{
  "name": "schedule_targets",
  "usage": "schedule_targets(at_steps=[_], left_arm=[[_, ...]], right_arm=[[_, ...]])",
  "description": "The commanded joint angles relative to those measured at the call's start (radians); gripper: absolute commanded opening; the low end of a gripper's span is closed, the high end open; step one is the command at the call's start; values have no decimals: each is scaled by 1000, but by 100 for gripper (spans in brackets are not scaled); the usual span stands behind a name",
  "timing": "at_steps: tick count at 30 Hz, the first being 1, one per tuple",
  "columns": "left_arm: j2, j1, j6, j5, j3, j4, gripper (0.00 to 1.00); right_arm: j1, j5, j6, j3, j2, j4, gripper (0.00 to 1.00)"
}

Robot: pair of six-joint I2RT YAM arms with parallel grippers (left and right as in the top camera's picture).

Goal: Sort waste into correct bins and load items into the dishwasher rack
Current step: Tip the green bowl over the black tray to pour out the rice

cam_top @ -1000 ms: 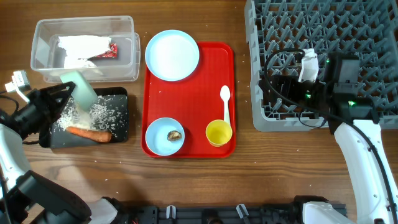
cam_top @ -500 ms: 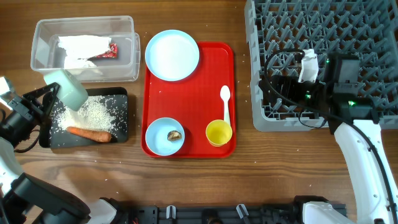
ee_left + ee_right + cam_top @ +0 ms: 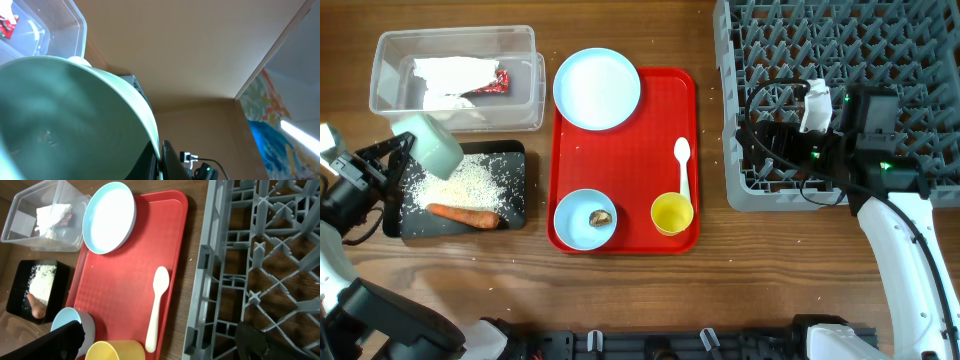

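My left gripper (image 3: pixel 402 152) is shut on the rim of the mint green bowl (image 3: pixel 428 142), holding it tilted above the back left corner of the black tray (image 3: pixel 516 150). In the left wrist view the bowl (image 3: pixel 65 125) fills the lower left of the frame, pinched between the jaws (image 3: pixel 159 161). White rice (image 3: pixel 470 180) and the carrot piece (image 3: pixel 463 214) lie in the black tray. The clear tub (image 3: pixel 390 50) holds the napkin (image 3: pixel 450 78) and red wrapper (image 3: pixel 492 82). My right gripper (image 3: pixel 757 140) is open and empty over the rack's (image 3: pixel 840 40) left edge, fingers spread (image 3: pixel 160 342).
The red tray (image 3: pixel 640 150) carries the light blue plate (image 3: pixel 597 88), white spoon (image 3: pixel 683 165), yellow cup (image 3: pixel 671 214) and a light blue bowl (image 3: pixel 578 222) with the brown lump (image 3: pixel 601 216). A few rice grains lie scattered on the table round the trays.
The left gripper has drawn back to the left and raised the mint bowl slightly higher above the black tray; the rice now lies heaped in the tray. The right arm has not moved.
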Motion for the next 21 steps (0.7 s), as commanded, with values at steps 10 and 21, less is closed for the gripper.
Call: schedule_targets(at_steps=[10,21], left_arm=[[8,5,-146,30,-6,87,4],[6,-19,-136,31,-6,104,4]], right_arm=[[3,6,4,16,8,0,100],[3,6,3,16,8,-1,100]])
